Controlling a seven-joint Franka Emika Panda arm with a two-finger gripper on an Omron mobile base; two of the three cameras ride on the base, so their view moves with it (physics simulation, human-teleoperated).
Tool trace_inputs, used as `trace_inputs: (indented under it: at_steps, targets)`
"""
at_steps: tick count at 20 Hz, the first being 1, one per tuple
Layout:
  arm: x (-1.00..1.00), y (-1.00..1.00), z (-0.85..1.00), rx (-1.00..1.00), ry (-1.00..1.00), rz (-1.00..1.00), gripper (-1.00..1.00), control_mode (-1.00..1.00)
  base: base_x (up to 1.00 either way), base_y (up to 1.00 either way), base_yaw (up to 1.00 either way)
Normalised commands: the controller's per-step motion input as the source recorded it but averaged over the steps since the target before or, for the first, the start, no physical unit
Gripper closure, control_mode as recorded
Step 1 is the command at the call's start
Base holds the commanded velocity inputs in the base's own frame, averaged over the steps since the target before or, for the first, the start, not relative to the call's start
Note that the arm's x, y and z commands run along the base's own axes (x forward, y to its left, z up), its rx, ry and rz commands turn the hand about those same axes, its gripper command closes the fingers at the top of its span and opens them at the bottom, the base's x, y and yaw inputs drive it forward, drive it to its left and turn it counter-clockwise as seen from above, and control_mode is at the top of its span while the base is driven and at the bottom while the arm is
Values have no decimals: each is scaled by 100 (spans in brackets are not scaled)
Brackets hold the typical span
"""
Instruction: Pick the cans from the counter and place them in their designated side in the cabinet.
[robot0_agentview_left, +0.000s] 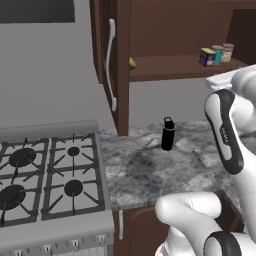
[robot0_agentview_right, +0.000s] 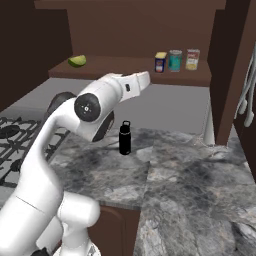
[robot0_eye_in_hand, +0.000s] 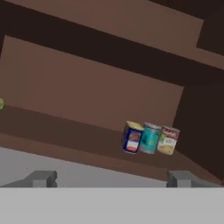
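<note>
Dark blue can with yellow top (robot0_eye_in_hand: 132, 137) and teal can (robot0_eye_in_hand: 150, 138) on dark brown cabinet shelf (robot0_agentview_right: 125, 67), touching, beside pale labelled can (robot0_eye_in_hand: 167, 140). Gripper (robot0_eye_in_hand: 111, 179) released, fingers wide apart, empty. Base views add black bottle (robot0_agentview_right: 125, 138) on marbled counter (robot0_agentview_right: 190, 175) below shelf.

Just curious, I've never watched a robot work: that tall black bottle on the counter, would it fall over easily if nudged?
Probably yes. The black bottle stands upright, tall on a narrow base, so a push near its cap would likely tip it. Being round, it might then roll across the counter. It looks rigid.
</note>
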Motion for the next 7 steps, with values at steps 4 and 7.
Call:
trace_inputs:
  at_steps: [4, 7]
  targets:
    - [-70, 17, 0, -8, 8, 4, -100, -100, 0, 0, 0]
    - [-67, 13, 0, -10, 16, 7, -100, -100, 0, 0, 0]
